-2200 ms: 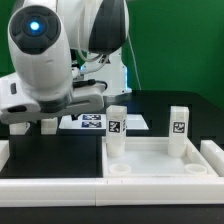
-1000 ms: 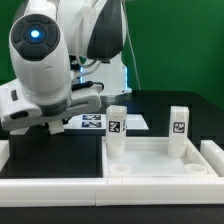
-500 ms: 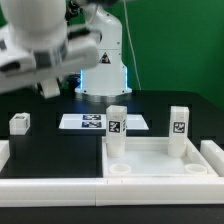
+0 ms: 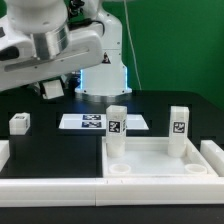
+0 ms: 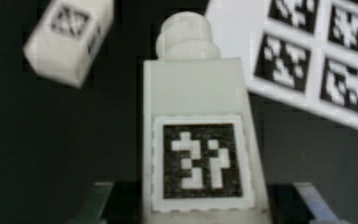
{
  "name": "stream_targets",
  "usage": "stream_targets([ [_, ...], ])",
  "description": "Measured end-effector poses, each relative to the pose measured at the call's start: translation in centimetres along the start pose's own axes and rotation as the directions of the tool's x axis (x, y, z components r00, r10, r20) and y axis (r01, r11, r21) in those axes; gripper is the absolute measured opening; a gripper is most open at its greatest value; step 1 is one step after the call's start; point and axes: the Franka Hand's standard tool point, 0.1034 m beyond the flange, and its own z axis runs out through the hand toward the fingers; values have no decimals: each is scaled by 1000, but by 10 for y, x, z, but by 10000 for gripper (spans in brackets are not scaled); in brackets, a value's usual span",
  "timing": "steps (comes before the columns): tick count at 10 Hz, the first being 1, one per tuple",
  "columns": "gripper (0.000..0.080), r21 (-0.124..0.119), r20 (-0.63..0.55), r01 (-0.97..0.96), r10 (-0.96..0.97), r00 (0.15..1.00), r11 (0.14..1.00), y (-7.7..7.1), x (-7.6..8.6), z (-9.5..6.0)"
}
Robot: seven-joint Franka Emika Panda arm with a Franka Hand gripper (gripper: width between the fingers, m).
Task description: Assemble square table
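top (image 4: 160, 186): nearest the exterior view, flat on the table, rim up.
near sockets: 2 round seats, 1 at the exterior view's left (image 4: 118, 170) and 1 at its right (image 4: 198, 170); both look empty.
far-left leg (image 4: 117, 127): upright at the top's far side, tag facing the camera.
far-right leg (image 4: 179, 125): upright at the same far side, well apart from the first. Cannot tell whether either is screwed home.
marker board (image 4: 100, 122): flat on the table just beyond the top.
loose leg (image 4: 18, 123): on the table at the exterior view's left, apart from the board, untouched.
held leg (image 5: 197, 140): in the wrist view, tag toward the camera, narrow stub end pointing away from the fingers, clear of the table.
gripper (image 5: 202, 200): jaws part-closed, pinching the held leg by its 2 sides at the tagged end.
arm: high at the exterior view's left; the grip itself is not made out from there.
step: judged as leg 3 of 4, picked up and not yet over the top; about halfway.
next move: carry the leg across to 1 of the near sockets, bring the stub end down square over the seat, lower until it enters, then twist it in. Needs a true vertical leg and a path clear of the 2 upright legs.
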Motion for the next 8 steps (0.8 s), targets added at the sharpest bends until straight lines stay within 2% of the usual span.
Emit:
stream_targets([
  [1, 291, -28, -63, 3, -5, 998, 1000, 5, 12, -37],
  [2, 291, -55, -117, 7, -13, 993, 998, 10, 20, -63],
  [3, 291, -63, -132, 5, -13, 991, 998, 10, 20, -69],
  [4, 291, -78, -209, 5, -21, 978, 997, 14, 25, -69],
  [6, 291, -94, -314, -5, -25, 949, 996, 18, 25, -70],
  [7, 291, -95, -351, -18, -16, 936, 995, 18, 28, -71],
  [8, 291, -82, -428, -48, 9, 904, 995, 11, 46, -79],
])
